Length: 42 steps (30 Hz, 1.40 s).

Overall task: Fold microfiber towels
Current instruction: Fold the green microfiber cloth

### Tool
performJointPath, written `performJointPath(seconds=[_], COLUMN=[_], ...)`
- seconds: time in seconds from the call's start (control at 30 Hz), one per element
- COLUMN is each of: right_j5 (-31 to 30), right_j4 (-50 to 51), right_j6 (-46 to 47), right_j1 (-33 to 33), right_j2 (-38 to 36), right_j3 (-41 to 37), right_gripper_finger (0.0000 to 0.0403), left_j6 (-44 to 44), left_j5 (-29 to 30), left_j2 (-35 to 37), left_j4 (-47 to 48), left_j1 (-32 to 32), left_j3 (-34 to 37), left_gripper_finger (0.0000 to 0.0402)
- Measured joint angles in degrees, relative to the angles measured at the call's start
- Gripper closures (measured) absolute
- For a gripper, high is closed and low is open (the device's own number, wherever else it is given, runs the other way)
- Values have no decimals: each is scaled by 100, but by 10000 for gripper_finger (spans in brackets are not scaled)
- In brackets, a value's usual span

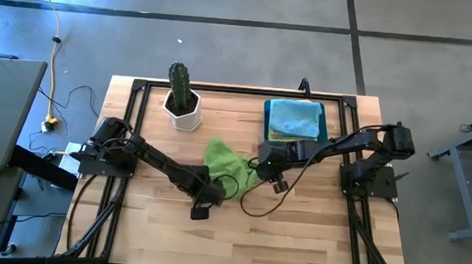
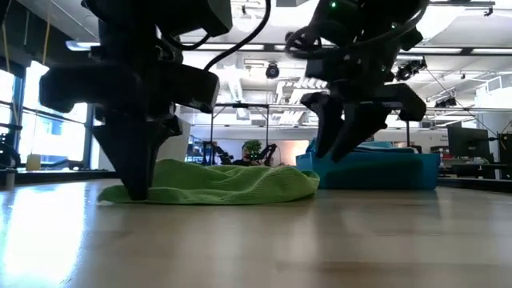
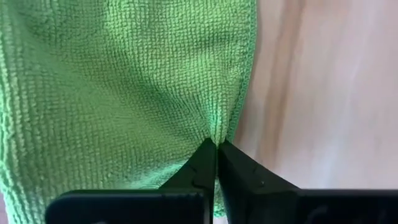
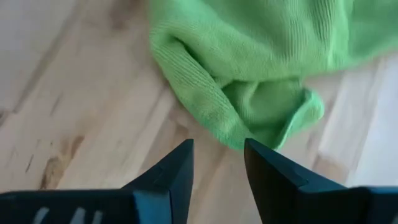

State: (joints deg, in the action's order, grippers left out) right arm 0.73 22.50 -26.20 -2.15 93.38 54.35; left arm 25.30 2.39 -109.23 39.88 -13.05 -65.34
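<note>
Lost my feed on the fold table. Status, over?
Left pincer shut on lime green towel edge. Right pincer open, just short of its other corner. Blue bin and potted cactus stand clear.

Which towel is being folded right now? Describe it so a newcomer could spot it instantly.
Start at the wooden table and find the potted cactus near its far edge. Just in front of it lies a crumpled lime green towel, between the left gripper, shut on its edge, and the open right gripper. Unlike the light blue towel, it lies outside the blue bin.
</note>
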Motion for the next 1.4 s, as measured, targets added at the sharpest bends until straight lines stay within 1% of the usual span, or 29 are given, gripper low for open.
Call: performJointPath(seconds=[0.17, 0.33, 0.5, 0.67, 0.7, 0.8, 1.0, 1.1, 1.17, 1.23, 1.33, 1.4], right_j5=[257, 216, -532, -1044, -1284, -1567, -1824, -1988, -1991, -1995, -2003, -1975], right_j4=[-426, -566, -752, -999, -1167, -1490, -1461, -1397, -1291, -1140, -915, -659], right_j6=[-1076, -1929, -2752, -3178, -3303, -3554, -3532, -3525, -3348, -2855, -1808, -1178], right_j1=[-242, -332, -330, -311, -332, -373, -398, -394, -394, -423, -478, -535], right_j2=[39, 272, 634, 990, 1052, 1169, 1145, 1141, 1141, 1128, 1113, 1070], right_j3=[0, 0, 2, 2, 12, 11, 1, 0, 0, 1, 2, 0], right_gripper_finger=[269, 269, 269, 269, 269, 269, 279, 300, 320, 344, 385, 397], left_j6=[94, 260, 302, 275, 271, 277, 299, 311, 417, 621, 834, 937], left_j5=[-15, -52, -55, 4, -4, -50, -59, -44, -39, -39, -46, -70], left_j2=[20, 90, 94, 94, 94, 94, 94, 96, 96, 96, 115, 131], left_j4=[21, 22, 6, 2, 4, 36, 83, 89, 95, 96, 96, 102], left_j1=[-124, -160, -196, -270, -274, -306, -359, -387, -390, -394, -399, -421], left_j3=[3, 11, 13, 15, 13, 12, 11, 11, 11, 11, 12, 17], left_gripper_finger=[392, 399, 398, 400, 400, 400, 401, 401, 401, 401, 401, 401])
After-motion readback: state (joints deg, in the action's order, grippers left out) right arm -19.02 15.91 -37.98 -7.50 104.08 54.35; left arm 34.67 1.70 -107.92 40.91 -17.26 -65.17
